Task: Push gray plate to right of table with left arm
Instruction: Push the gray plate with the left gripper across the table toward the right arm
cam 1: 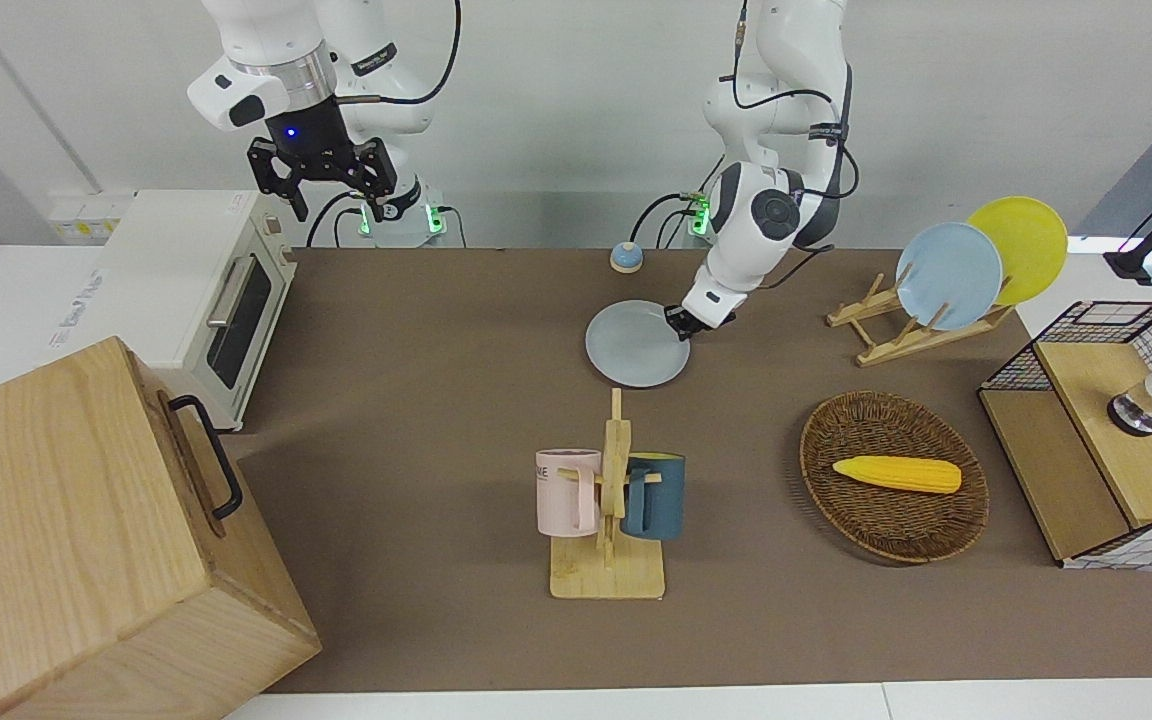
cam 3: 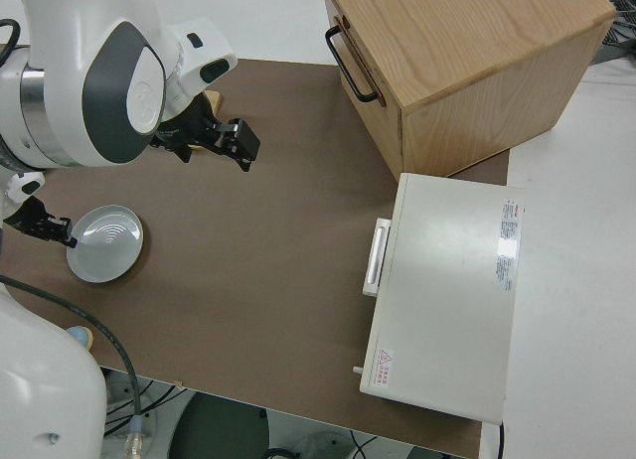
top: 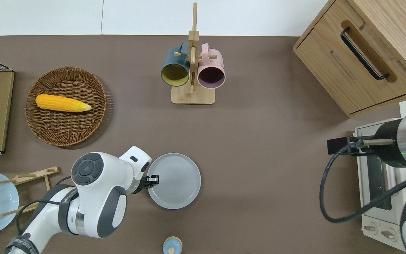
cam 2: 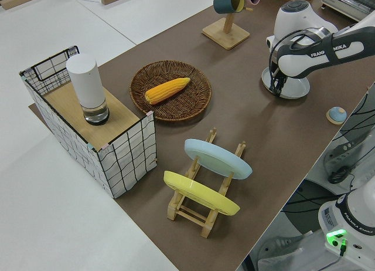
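The gray plate (cam 1: 634, 345) lies flat on the brown table (cam 1: 416, 340), about midway along it, nearer to the robots than the mug stand (cam 1: 608, 500). It also shows in the overhead view (top: 176, 181). My left gripper (cam 1: 681, 325) is low at the table, shut. Its tip touches the plate's rim on the side toward the left arm's end (top: 153, 180). It grips nothing. My right gripper (cam 1: 331, 195) is open and parked.
A wicker basket (cam 1: 894, 520) with a corn cob, a rack with a sky-blue plate (cam 1: 948, 275) and a yellow plate (cam 1: 1021, 245), and a wire-grid box (cam 1: 1106, 430) stand toward the left arm's end. A small blue bell (cam 1: 626, 257), a toaster oven (cam 1: 206, 290) and a wooden cabinet (cam 1: 86, 540) also stand here.
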You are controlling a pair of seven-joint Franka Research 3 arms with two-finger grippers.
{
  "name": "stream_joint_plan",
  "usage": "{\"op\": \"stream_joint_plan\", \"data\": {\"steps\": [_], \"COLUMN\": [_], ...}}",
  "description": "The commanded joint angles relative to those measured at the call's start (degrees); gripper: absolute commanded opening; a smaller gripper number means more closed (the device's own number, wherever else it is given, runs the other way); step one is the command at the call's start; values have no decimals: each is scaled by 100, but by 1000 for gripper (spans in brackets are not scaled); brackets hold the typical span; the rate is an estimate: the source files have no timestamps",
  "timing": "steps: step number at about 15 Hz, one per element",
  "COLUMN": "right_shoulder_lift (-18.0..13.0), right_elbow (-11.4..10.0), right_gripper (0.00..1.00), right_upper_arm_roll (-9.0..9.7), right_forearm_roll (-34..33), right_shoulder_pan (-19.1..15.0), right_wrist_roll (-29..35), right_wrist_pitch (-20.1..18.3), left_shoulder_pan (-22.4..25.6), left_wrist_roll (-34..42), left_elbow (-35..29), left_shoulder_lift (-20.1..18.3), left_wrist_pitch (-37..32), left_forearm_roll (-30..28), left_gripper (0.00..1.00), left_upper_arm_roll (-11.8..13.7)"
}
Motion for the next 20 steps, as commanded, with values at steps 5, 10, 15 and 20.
{"op": "stream_joint_plan", "data": {"steps": [5, 10, 15, 20], "right_shoulder_lift": [-157, -157, -157, -157], "right_elbow": [-156, -156, -156, -156], "right_gripper": [996, 996, 996, 996], "right_upper_arm_roll": [83, 83, 83, 83], "right_forearm_roll": [123, 123, 123, 123], "right_shoulder_pan": [-138, -138, -147, -147], "right_wrist_roll": [58, 67, 58, 58], "right_wrist_pitch": [2, 2, -7, 2], "left_shoulder_pan": [-1121, -1463, -1727, -2132], "left_wrist_roll": [-1085, -1138, -1437, -1455], "left_elbow": [421, 667, 923, 1063], "left_shoulder_lift": [701, 947, 1106, 1342], "left_wrist_pitch": [798, 1027, 1036, 1413], "left_forearm_roll": [-201, -596, -702, -851], "left_gripper": [0, 0, 0, 0], "left_upper_arm_roll": [41, 76, 76, 155]}}
